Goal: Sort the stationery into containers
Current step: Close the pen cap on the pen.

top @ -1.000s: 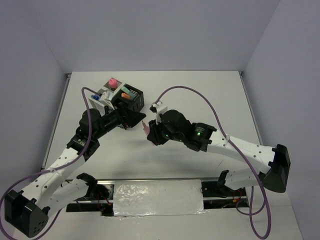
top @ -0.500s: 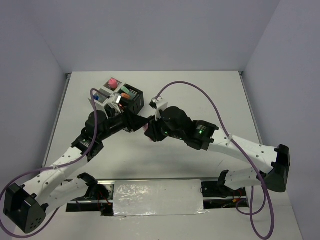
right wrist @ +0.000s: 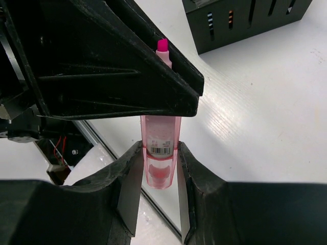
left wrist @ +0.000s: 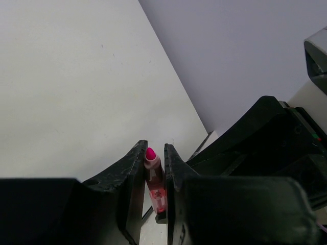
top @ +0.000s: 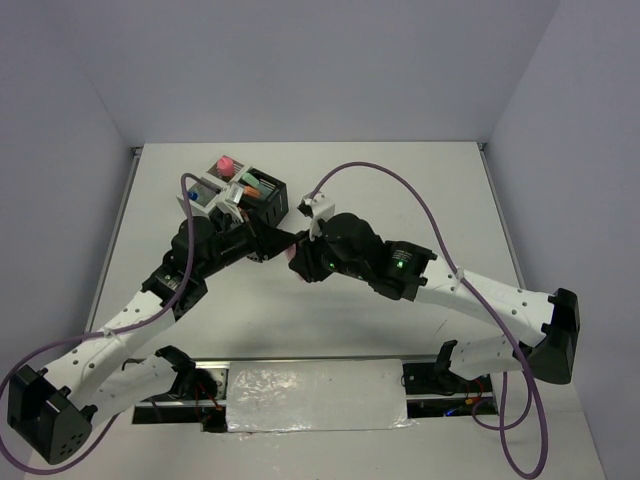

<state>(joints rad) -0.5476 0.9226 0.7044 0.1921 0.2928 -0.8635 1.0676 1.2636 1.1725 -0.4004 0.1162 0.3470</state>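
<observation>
A pink highlighter point(top: 291, 255) hangs above the table between my two grippers. My right gripper point(right wrist: 159, 148) is shut on its clear pink cap end point(right wrist: 160, 153). My left gripper point(left wrist: 155, 149) is shut around its other end, and the bare pink tip point(left wrist: 150, 153) pokes out past the fingers. In the top view the left gripper point(top: 284, 243) and right gripper point(top: 299, 263) meet just in front of the containers point(top: 278, 205). A pink-capped bottle point(top: 225, 162) and orange and green markers point(top: 256, 185) stand in the bins.
A black mesh bin point(right wrist: 245, 20) stands just beyond the held highlighter. Purple cables point(top: 400, 190) arc over both arms. A silver taped strip point(top: 315, 395) lies at the near edge between the bases. Grey walls close in the table on three sides.
My left arm has swung right to meet the right gripper, and its jaws have closed from wide open onto the highlighter's tip end. The right gripper has kept its grip and risen a little.
</observation>
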